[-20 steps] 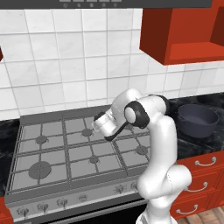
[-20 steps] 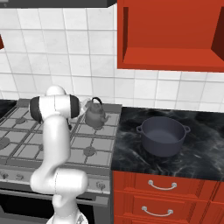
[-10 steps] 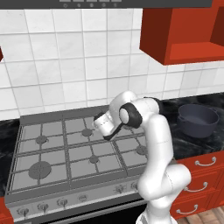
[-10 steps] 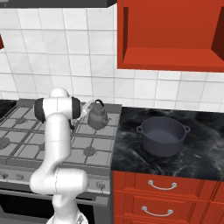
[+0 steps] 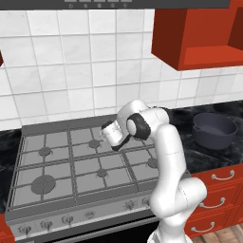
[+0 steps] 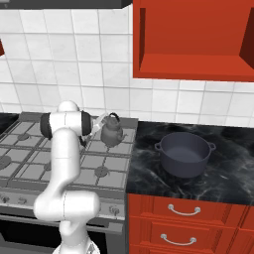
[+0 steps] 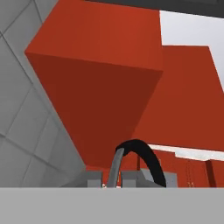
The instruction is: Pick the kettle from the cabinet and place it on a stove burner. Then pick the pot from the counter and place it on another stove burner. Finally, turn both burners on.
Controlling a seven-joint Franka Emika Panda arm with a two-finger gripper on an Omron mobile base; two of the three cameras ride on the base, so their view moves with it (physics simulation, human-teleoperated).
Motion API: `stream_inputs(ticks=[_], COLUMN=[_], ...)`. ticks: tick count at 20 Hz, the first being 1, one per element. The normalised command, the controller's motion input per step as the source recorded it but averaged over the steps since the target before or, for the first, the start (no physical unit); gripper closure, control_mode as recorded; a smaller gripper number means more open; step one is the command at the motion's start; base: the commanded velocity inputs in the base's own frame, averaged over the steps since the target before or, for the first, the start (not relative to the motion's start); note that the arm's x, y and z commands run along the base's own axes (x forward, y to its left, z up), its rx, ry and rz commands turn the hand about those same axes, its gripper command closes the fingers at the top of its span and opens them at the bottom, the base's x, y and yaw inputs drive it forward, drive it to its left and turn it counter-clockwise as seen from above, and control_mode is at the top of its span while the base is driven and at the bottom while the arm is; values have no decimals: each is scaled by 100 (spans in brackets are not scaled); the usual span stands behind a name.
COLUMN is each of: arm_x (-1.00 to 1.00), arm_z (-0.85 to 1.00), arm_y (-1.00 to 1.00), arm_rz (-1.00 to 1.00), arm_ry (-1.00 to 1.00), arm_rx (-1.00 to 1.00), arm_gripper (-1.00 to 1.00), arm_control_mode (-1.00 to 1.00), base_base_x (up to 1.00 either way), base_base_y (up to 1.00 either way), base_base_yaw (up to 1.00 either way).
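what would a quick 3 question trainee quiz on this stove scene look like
1. True or false: the kettle sits inside the cabinet.
2. Where is the pot? A) on a burner B) on the counter C) in the cabinet
3. Which part of the kettle shows between the fingertips in the hand view?

Key
1. False: it is over the stove, at the back right burner, by the gripper.
2. B
3. Its arched black handle, with the gripper open around it.
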Motion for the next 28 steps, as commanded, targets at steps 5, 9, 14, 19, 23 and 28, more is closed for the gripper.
stream_inputs(ticks=[5, 9, 14, 19, 23, 28], arm_x=[18, 16, 11, 2, 2, -1], arm_z=[-34, -40, -37, -20, -28, -30], arm_y=[0, 0, 0, 0, 0, 0], arm_rz=[9, 9, 9, 8, 8, 7], arm_ry=[-7, -5, -4, -1, -1, -3], arm_rx=[0, 1, 4, 11, 10, 7], arm_gripper=[100, 100, 100, 100, 100, 100], arm_control_mode=[-100, -100, -100, -100, -100, -100], base_base_x=[0, 0, 0, 0, 0, 0], base_base_y=[0, 0, 0, 0, 0, 0], base_base_yaw=[0, 0, 0, 0, 0, 0])
